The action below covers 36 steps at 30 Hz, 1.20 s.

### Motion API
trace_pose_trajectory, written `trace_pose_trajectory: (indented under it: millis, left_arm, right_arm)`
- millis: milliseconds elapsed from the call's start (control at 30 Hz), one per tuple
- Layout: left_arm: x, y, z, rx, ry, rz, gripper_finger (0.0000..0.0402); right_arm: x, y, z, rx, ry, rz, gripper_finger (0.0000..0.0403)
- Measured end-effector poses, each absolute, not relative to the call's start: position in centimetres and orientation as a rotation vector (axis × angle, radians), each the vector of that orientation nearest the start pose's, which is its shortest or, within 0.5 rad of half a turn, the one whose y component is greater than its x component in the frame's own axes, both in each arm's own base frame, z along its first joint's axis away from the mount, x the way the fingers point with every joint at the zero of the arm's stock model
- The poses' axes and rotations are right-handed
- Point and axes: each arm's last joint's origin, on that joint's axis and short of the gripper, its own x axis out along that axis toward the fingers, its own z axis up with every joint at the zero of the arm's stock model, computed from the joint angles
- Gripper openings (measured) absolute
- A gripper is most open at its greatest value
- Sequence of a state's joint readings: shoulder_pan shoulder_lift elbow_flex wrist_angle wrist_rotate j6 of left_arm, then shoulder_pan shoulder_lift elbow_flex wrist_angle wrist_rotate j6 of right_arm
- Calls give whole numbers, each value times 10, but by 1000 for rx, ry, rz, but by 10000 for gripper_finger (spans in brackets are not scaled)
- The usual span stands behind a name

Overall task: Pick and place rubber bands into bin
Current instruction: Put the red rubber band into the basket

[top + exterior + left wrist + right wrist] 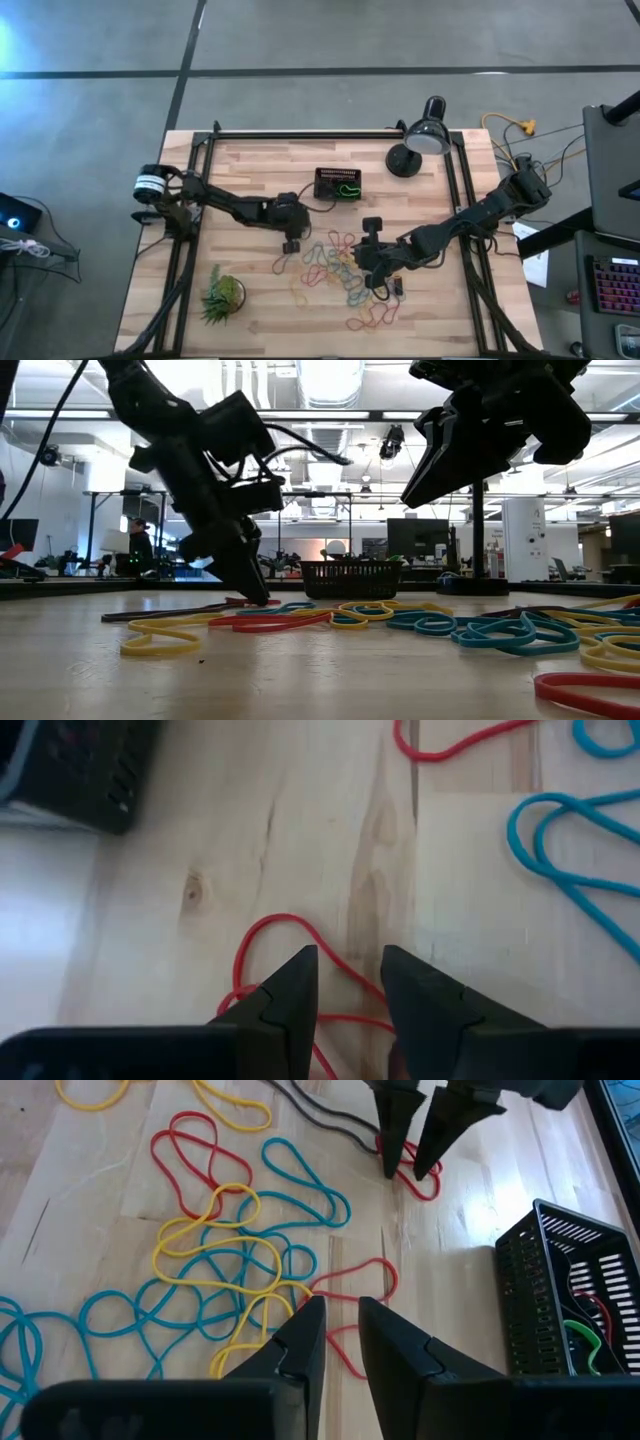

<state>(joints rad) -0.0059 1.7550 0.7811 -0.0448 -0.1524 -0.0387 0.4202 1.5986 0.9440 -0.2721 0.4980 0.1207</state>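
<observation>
Many rubber bands (335, 265) in red, blue and yellow lie tangled mid-table, also seen in the right wrist view (220, 1270). The black slotted bin (337, 184) stands beyond them with a green band inside (575, 1330). My left gripper (291, 245) is open and down at the tabletop left of the pile, its fingertips (388, 1168) on either side of a red band (275, 930). My right gripper (362, 262) hangs open above the pile with nothing between its fingers (340, 1302). My left gripper comes slanting down from the table's left, its fingertips (255, 598) at the wood. A strand of the red band (418, 1183) lies flat on the table between them. I cannot tell whether the fingers touch it.
A black desk lamp (420, 140) stands at the far right and a spiky green plant (222, 295) at the near left. A dark band (160, 613) lies left of the pile. Bare wood lies between the pile and the bin (70, 765).
</observation>
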Motion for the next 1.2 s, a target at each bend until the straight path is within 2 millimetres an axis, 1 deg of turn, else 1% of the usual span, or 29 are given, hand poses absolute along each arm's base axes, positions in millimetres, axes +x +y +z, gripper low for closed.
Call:
trace_pose_trajectory:
  millis: [100, 233, 400, 500, 633, 667, 900, 1100, 1200]
  left_arm:
    - [306, 8, 110, -17, 1028, 152, 103]
    - [305, 9, 109, -66, 1039, 133, 103]
    - [303, 8, 107, -36, 1047, 86, 97]
    - [300, 7, 104, -25, 1054, 66, 73]
    - [294, 5, 98, -41, 1072, -8, 16]
    - [293, 4, 97, -50, 1076, -19, 8]
    - [290, 0, 95, -48, 1078, -52, 1]
    - [295, -9, 97, 55, 1025, -128, 0]
    - [296, -14, 98, 115, 1002, -136, 0]
  right_arm:
    - [293, 116, 191, -297, 822, -122, 58]
    - [292, 116, 191, -297, 822, -122, 56]
    - [293, 116, 191, -290, 821, -125, 59]
    - [293, 116, 191, -288, 821, -125, 59]
    - [293, 116, 191, -287, 821, -126, 56]
    - [293, 116, 191, -286, 821, -126, 56]
    - [293, 116, 191, -286, 820, -126, 55]
    - [293, 116, 191, -287, 820, -126, 54]
    - [293, 116, 191, -287, 820, -126, 54]
